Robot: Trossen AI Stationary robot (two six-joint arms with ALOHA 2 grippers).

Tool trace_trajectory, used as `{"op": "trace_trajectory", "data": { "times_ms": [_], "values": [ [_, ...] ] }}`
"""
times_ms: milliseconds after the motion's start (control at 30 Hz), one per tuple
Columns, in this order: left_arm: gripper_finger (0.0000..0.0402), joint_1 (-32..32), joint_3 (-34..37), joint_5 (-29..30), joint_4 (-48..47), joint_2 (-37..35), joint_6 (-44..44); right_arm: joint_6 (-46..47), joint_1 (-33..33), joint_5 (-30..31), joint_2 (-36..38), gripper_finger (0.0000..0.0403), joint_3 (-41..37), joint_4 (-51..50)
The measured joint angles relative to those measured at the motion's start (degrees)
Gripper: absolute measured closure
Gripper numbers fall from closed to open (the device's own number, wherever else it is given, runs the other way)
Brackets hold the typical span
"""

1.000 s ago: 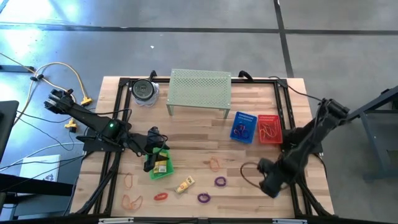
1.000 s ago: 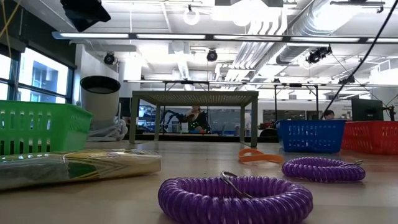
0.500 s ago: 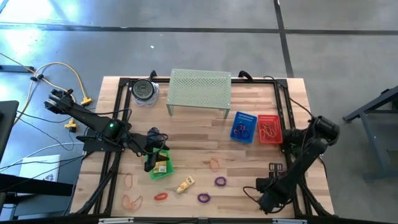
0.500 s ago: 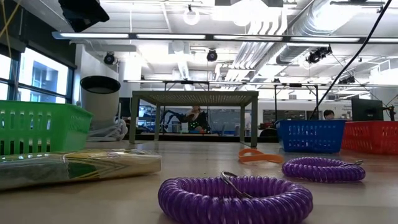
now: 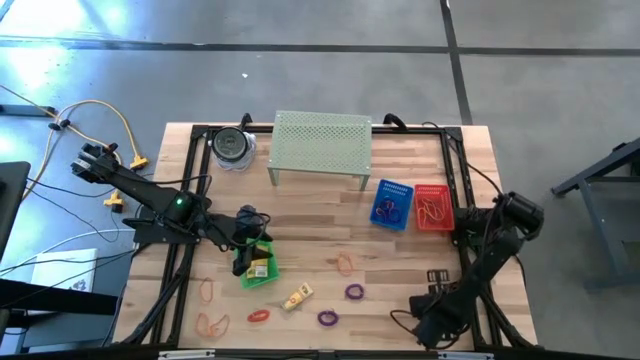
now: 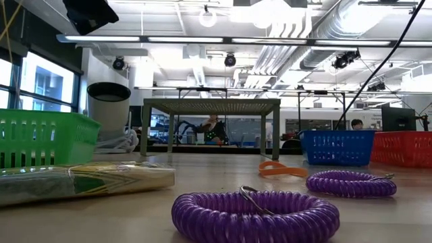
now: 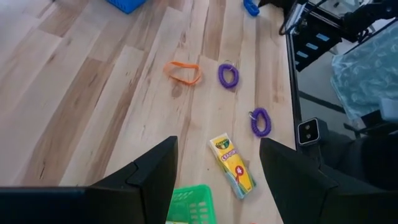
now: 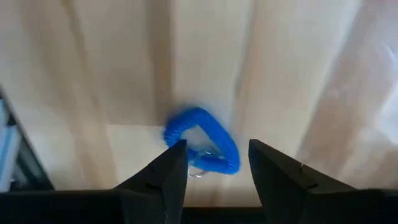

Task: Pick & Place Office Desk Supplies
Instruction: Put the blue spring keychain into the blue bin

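Observation:
A blue coil loop (image 8: 200, 140) lies flat on the wood near the table's near right corner. My right gripper (image 8: 216, 149) hangs over it, open and pointing down, one finger on each side of the loop. In the high view this gripper (image 5: 436, 322) hides the loop. My left gripper (image 7: 217, 146) is open and waits above the green basket (image 5: 258, 266). Two purple loops (image 5: 354, 292) (image 5: 327, 318), a red loop (image 5: 258, 316), orange loops (image 5: 345, 263) (image 5: 207, 290) and a yellow packet (image 5: 296, 297) lie on the table. My right gripper comes at the blue loop from above, pointing down, with its open fingers (image 8: 174, 163) beside the loop's edge (image 8: 186, 152). Whether they touch it, I cannot tell. The loop lies flat on the table.
The pale-green perforated shelf (image 5: 321, 145) stands at the far edge, with a round container (image 5: 232, 147) to its left. A blue basket (image 5: 393, 203) and a red basket (image 5: 432, 207) sit at the far right. Bare wood lies between the shelf and the loops.
My right arm has swung toward the table's near edge and come down over the near right corner. The left arm and the things on the table have kept still.

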State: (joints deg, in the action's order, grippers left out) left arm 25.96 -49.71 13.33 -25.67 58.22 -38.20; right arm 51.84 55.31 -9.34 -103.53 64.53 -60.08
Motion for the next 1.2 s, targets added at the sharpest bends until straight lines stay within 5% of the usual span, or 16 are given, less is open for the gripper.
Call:
{"op": "trace_trajectory", "data": {
  "times_ms": [633, 967, 1200],
  "values": [
    [0.0181, 0.0, 0.0, 0.24, 2.62, 0.63, 0.02, -1.96, 1.16, -1.23, 0.45, 0.0247, -9.67, 10.78],
    [0.0181, 0.0, 0.0, 0.18, 2.6, 0.63, 0.87, -3.64, -0.17, -1.83, 0.45, 0.0387, -10.34, 12.78],
    [0.0181, 0.0, 0.0, 0.19, 2.58, 0.63, 0.87, -1.07, -4.08, -2.78, -0.14, 0.0396, -7.95, 8.42]
  ]
}}
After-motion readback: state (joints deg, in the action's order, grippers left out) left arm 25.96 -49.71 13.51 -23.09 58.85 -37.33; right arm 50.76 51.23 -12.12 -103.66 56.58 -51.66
